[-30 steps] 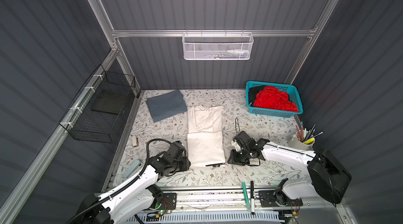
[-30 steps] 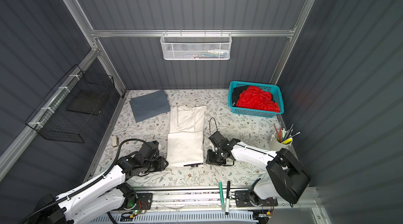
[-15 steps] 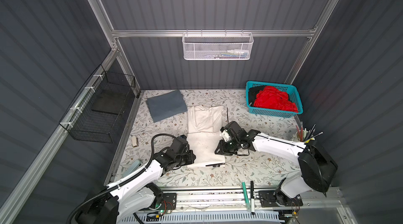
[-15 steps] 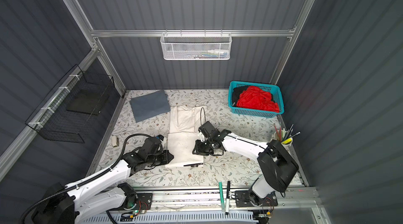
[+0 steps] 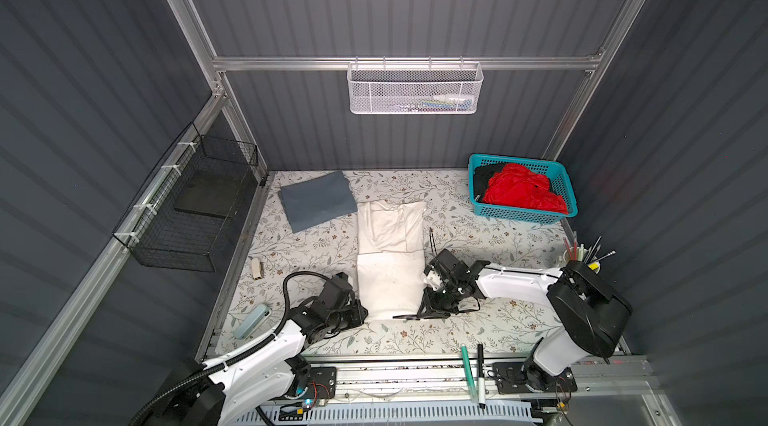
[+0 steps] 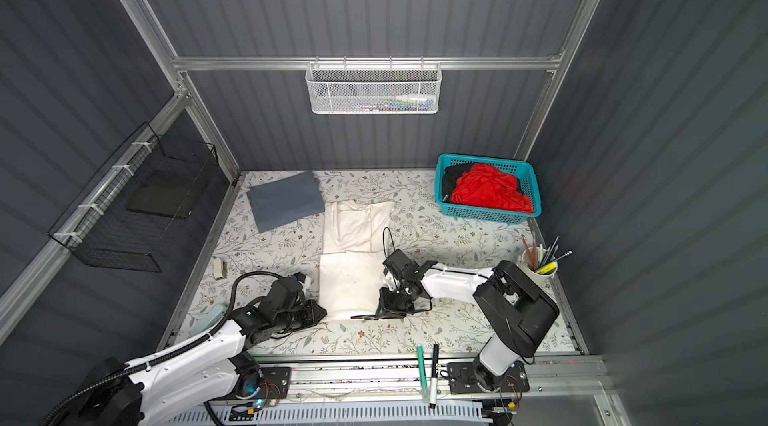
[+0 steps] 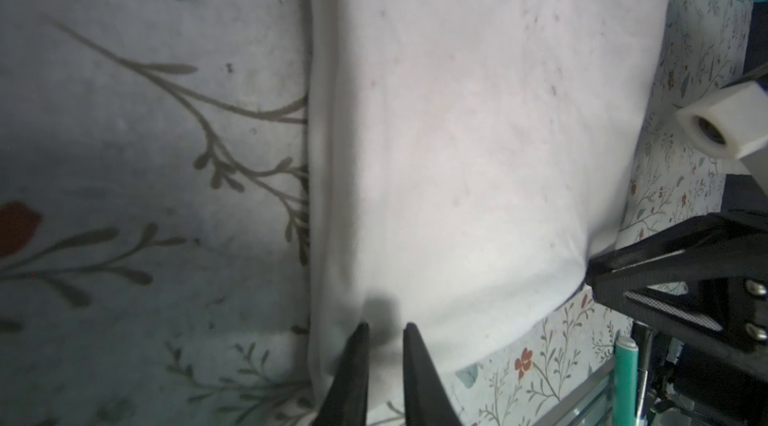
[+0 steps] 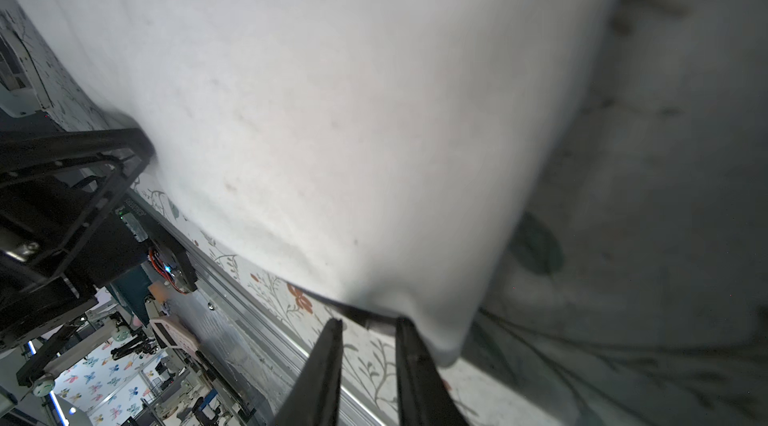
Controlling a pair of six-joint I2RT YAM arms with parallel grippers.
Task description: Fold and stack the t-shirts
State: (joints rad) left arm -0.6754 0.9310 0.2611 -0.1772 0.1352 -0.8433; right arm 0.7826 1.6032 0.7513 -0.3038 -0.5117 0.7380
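Dark ribbed walls close in a bench (image 5: 490, 237) covered in floral cloth. At its far right corner a teal basket (image 5: 528, 215) holds a crumpled red t-shirt (image 5: 519, 191), with a black t-shirt (image 5: 484, 178) tucked in at the basket's left end. A white mesh basket (image 5: 415, 91) hangs from the back rail with a few items too small to tell. A black wire basket (image 5: 187, 212) on the left wall holds a flat dark slab. A cup (image 6: 534, 265) at the right edge holds pens and brushes. A slate-grey t-shirt (image 5: 316, 200) lies folded at the far left. The off-white t-shirt (image 5: 390, 282) lies mid-bench, folded into a long strip. The left gripper (image 7: 384, 332) pinches its near left corner in narrow jaws, and the right gripper (image 8: 368, 324), jaws also narrow, holds the near right corner.
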